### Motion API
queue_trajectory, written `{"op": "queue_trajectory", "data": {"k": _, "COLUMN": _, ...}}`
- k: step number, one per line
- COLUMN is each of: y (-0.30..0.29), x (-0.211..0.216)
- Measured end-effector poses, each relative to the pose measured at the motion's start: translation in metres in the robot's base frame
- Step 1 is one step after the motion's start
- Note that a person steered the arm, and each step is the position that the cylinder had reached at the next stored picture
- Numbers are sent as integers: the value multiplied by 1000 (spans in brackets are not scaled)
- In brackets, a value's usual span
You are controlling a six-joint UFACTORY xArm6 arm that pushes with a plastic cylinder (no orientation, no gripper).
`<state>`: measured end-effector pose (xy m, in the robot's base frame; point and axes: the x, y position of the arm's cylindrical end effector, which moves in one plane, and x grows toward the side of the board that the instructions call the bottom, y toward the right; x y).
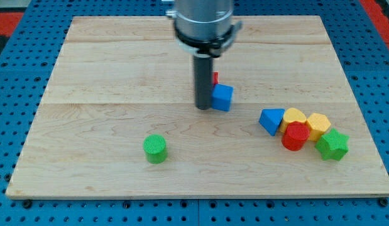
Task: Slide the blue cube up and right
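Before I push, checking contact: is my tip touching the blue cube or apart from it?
Touching, as far as the view shows: my tip sits against the blue cube on its left side, no gap visible.

You have one view only, set high at the near edge and tilted down across the whole wooden surface (106, 56). It sits fairly close, and the arm's upper body leaves the frame at the view's top.

Pale wooden board (106, 63) on blue pegboard surface (18, 69); even light.
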<state>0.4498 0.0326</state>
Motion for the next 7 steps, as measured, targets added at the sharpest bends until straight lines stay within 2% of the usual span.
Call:
{"op": "queue_trajectory", "data": {"k": 1, "y": 39, "x": -2}}
{"op": "queue_trajectory", "data": {"k": 3, "y": 48, "x": -12}}
{"op": "queue_trajectory", "data": {"k": 4, "y": 51, "x": -43}}
{"op": "queue_trajectory", "data": {"k": 5, "y": 52, "x": -50}}
{"op": "queue_trajectory", "data": {"k": 6, "y": 52, "x": -19}}
{"op": "queue_trajectory", "data": {"k": 7, "y": 52, "x": 40}}
